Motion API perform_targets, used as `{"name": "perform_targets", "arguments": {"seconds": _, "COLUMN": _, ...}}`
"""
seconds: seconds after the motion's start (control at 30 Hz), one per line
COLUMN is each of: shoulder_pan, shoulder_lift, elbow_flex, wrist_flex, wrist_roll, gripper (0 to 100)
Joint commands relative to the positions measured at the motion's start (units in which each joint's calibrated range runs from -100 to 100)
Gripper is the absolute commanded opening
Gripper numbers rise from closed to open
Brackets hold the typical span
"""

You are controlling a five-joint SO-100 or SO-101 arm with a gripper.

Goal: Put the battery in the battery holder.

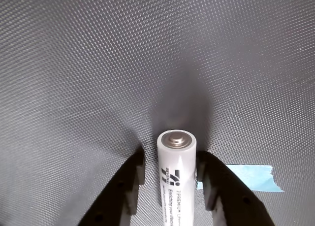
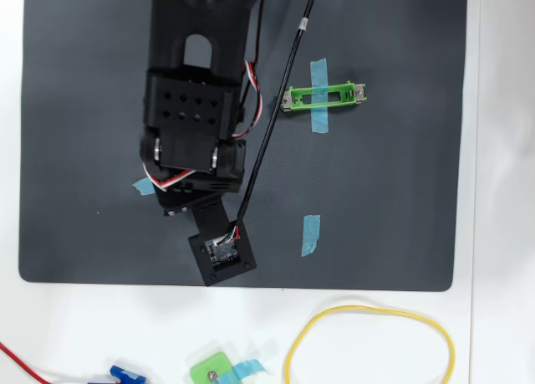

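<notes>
- Between the two black fingers (image 1: 129, 184) of the end effector (image 1: 170, 186) in the wrist view: the battery (image 1: 176, 174), white, dark print down its side, metal end cap facing the camera.
- Jaws still closing onto the cell from left and right, a gap left between the left finger and it.
- Below the cell, a textured dark grey mat (image 1: 74, 63), with a soft shadow just beyond the cap.
- At the lower right of the wrist view, a strip of blue tape (image 1: 256, 177) flat on the mat, partly hidden behind the right finger.
- In the overhead view, the black arm (image 2: 196, 108) reaching down from the top edge over the left half of the mat (image 2: 384, 200); battery hidden under it, cannot tell the grip from here.
- Well apart to the right of the arm, the battery holder (image 2: 324, 96): a narrow bright-green frame lying roughly level across the view, metal contacts at both ends, pinned by a blue tape strip (image 2: 318, 95) across it.
- Nothing inside the holder's slot but mat and tape.
- Another loose blue tape piece (image 2: 310, 235) lower on the mat, right of the wrist camera housing.
- On the white desk (image 2: 493, 183) along the bottom edge: a yellow cord loop (image 2: 368, 344), a squarish green piece (image 2: 212, 371) and a small blue part (image 2: 127, 374).
</notes>
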Motion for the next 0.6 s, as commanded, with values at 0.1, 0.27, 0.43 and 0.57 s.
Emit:
{"name": "perform_targets", "arguments": {"seconds": 0.1, "shoulder_pan": 0.4, "shoulder_lift": -0.1, "elbow_flex": -1.7, "wrist_flex": 2.9, "wrist_roll": 1.2, "gripper": 0}}
{"name": "perform_targets", "arguments": {"seconds": 0.27, "shoulder_pan": 0.4, "shoulder_lift": -0.2, "elbow_flex": -1.7, "wrist_flex": 3.0, "wrist_roll": 1.5, "gripper": 0}}
{"name": "perform_targets", "arguments": {"seconds": 0.43, "shoulder_pan": -0.9, "shoulder_lift": -0.7, "elbow_flex": -2.2, "wrist_flex": 3.0, "wrist_roll": 2.4, "gripper": 0}}
{"name": "perform_targets", "arguments": {"seconds": 0.57, "shoulder_pan": -4.1, "shoulder_lift": -1.2, "elbow_flex": -2.4, "wrist_flex": 3.0, "wrist_roll": 3.2, "gripper": 0}}
